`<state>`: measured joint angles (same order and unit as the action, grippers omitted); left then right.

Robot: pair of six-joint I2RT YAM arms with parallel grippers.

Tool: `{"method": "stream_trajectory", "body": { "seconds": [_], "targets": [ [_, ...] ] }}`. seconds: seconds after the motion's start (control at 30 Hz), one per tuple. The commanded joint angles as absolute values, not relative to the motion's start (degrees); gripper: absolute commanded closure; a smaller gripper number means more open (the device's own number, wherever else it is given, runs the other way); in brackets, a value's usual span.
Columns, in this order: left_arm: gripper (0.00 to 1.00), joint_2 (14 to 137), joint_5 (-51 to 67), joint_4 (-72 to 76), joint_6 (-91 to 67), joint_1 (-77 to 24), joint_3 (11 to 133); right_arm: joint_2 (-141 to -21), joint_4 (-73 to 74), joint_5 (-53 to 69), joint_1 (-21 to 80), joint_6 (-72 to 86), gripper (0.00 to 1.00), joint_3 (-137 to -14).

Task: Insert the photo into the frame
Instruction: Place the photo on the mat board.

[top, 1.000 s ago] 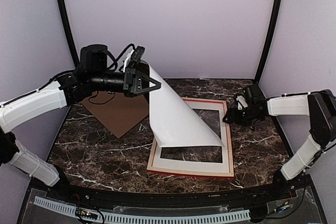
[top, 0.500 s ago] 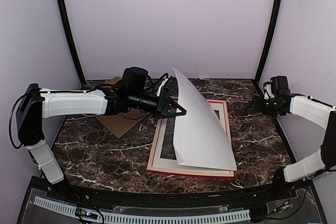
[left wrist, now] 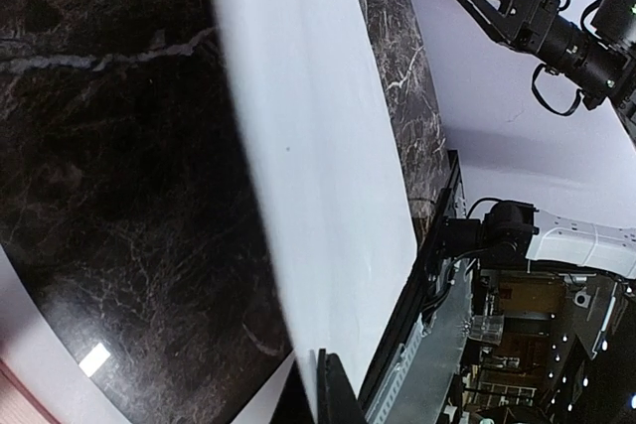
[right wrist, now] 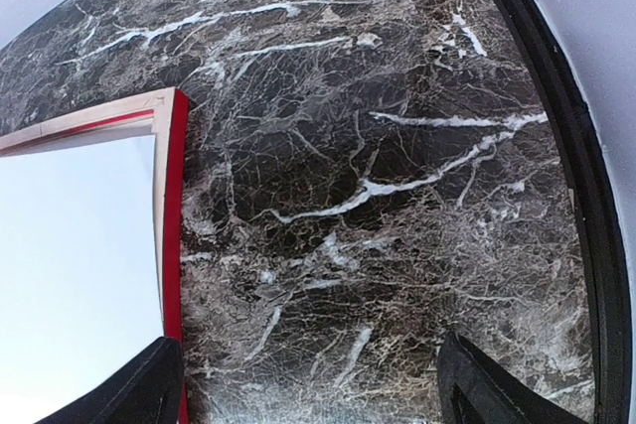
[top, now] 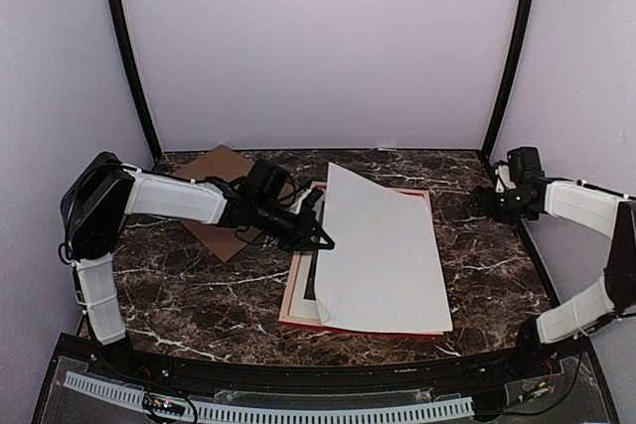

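The photo (top: 383, 250) lies white back up over the frame (top: 358, 326), whose red front shows along the near and far edges. Its left edge is still slightly lifted. My left gripper (top: 323, 242) is shut on that left edge, low over the table. In the left wrist view the white sheet (left wrist: 318, 146) runs away from my pinched fingers (left wrist: 338, 396). The white mat (top: 298, 290) shows under the photo at the left. My right gripper (top: 484, 208) is open and empty, right of the frame. The right wrist view shows the frame's red corner (right wrist: 177, 215) and the photo (right wrist: 70, 265).
A brown backing board (top: 214, 174) lies at the rear left, partly under my left arm. Dark marble table (top: 189, 285) with black rails along its edges. Purple walls close in on three sides. The right arm (left wrist: 537, 22) shows in the left wrist view.
My left gripper has swung down and right, laying the photo from upright to nearly flat over the frame. My right gripper drew back from the frame's right edge and now stays put.
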<state>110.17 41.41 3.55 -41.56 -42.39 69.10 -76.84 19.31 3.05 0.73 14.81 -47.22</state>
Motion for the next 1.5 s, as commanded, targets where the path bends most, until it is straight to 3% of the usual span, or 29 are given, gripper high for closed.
{"method": "stream_trajectory", "body": {
  "seconds": [0.0, 1.47],
  "targets": [
    [1.0, 107.8, 37.4, -4.2, -36.6, -42.7, 71.9, -77.7, 17.5, 4.8, 0.6, 14.5, 0.11, -47.1],
    [1.0, 119.4, 34.6, -25.6, -20.9, -40.0, 90.6, -79.0, 16.5, 7.0, 2.0, 14.1, 0.05, -45.3]
  ]
}}
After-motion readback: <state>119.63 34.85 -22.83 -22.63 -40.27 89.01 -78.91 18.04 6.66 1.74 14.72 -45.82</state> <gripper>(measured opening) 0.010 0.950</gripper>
